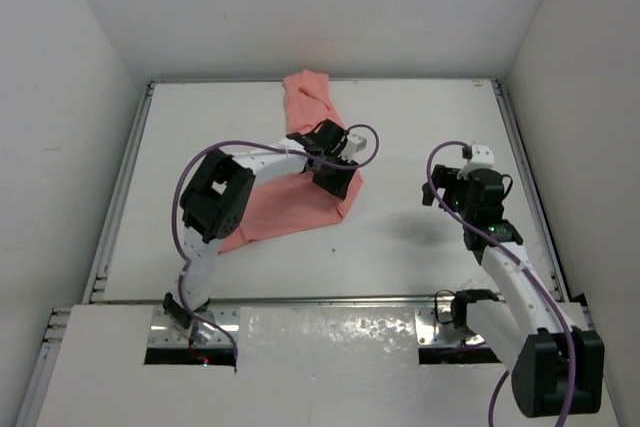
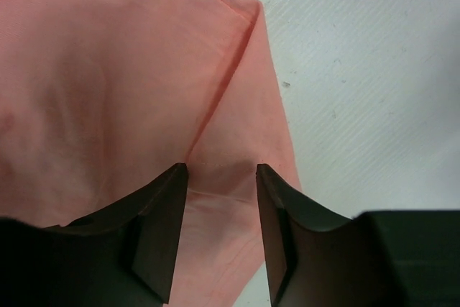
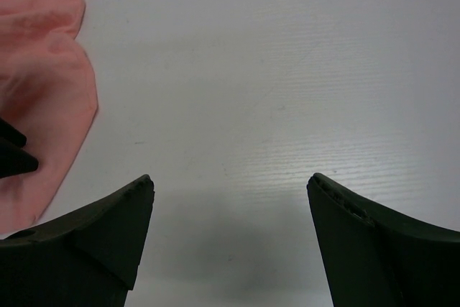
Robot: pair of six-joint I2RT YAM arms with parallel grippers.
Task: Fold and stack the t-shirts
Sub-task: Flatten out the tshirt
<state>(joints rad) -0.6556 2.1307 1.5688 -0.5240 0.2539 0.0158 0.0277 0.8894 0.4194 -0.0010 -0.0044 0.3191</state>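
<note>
White counter [image 1: 400,247] carries the salmon t-shirt [image 1: 285,212]. Left hand [image 2: 221,172] straddles its fold, half-closed, grip unclear; right hand [image 3: 230,181] gapes wide, empty.

Text, labels, brands, numbers: none legible in any of the three views.
</note>
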